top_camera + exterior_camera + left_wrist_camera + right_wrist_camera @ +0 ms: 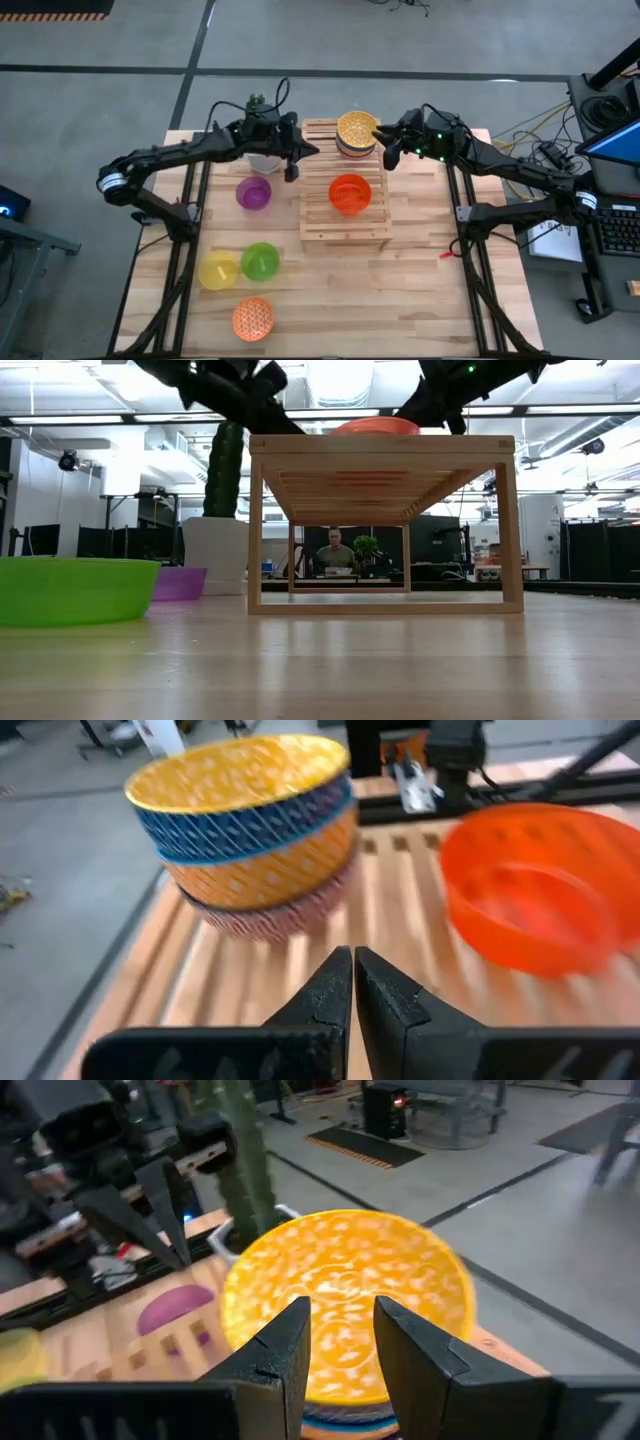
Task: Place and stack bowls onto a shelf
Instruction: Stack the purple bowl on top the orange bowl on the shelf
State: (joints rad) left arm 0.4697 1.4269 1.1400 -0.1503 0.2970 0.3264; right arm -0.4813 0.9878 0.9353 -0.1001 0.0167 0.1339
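The shelf (345, 228) is sitting on the wooden table (400, 300), roughly at its middle and toward the far side; a stack of patterned bowls (357, 133) is standing at the shelf's far edge, its top bowl yellow inside, and the left wrist view is showing a blue-patterned band, an orange-patterned one and a reddish one beneath it; the red-orange bowl (350, 193) is resting on the slats just beside that stack, toward the near side; the right gripper (388, 152) is hovering just to the right of the stack, its fingers standing apart with nothing between them, and in its own wrist view the yellow bowl is showing beyond them; the left gripper (292, 168) is hanging at the shelf's left edge, its fingers pressed together on nothing; the purple bowl (253, 193) is sitting on the table left of the shelf, near the left gripper; the green bowl (261, 261) and the plain yellow bowl (218, 270) are lying side by side, touching, nearer the front; the orange lattice bowl (253, 318) is sitting closest to the front edge; a white pot (263, 160) with a cactus is standing behind the purple bowl.
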